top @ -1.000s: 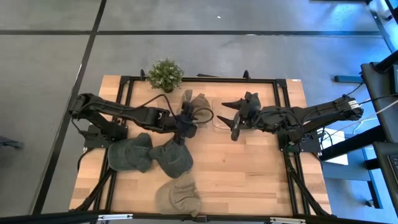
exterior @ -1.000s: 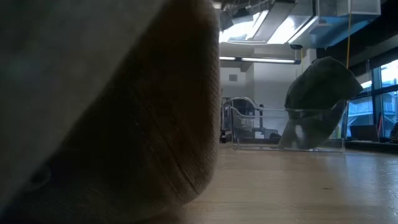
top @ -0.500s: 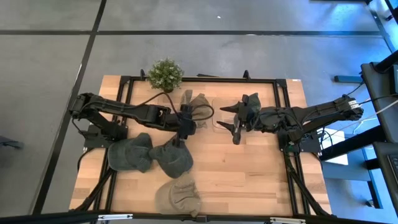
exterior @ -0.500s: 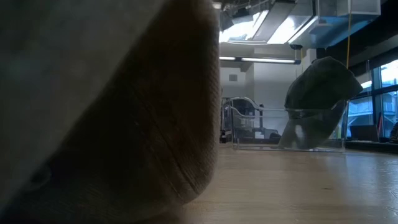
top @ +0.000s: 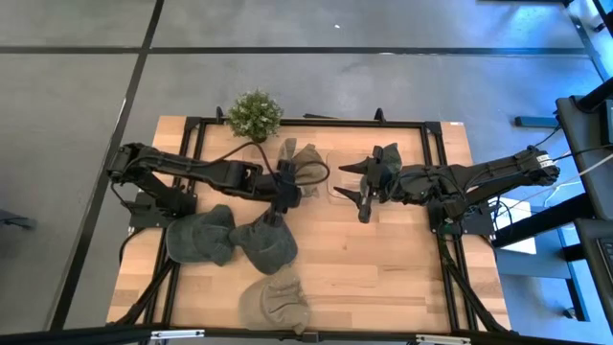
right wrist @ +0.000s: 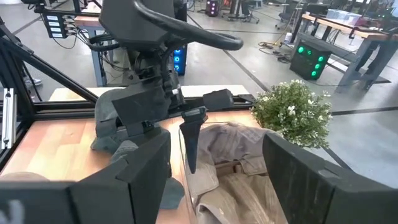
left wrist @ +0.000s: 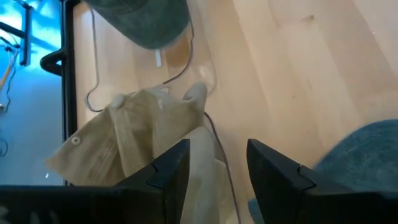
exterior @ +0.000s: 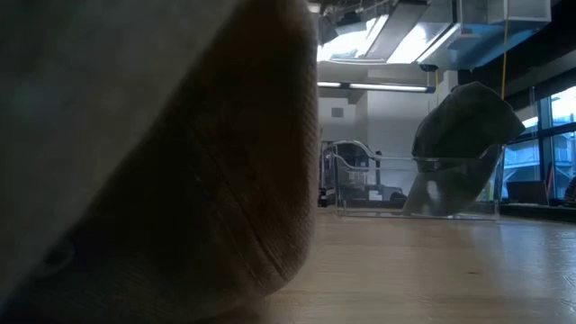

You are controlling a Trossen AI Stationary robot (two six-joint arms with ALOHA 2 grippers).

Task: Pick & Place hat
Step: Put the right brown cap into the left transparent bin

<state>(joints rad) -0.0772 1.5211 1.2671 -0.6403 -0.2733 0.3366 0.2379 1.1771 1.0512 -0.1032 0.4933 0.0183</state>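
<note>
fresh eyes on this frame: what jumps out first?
Both claws hang open over the table's far middle: the left claw beside a beige hat lying next to a clear bin, the right claw opposite. Three more hats crowd the near left, a small potted plant behind.

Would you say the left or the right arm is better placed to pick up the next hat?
Probably left: the left gripper, open, sits right beside the two grey hats; the right gripper, also open, hovers by the clear tray, farther away.

No text, label, brand, number or sign can be read in any view.
</note>
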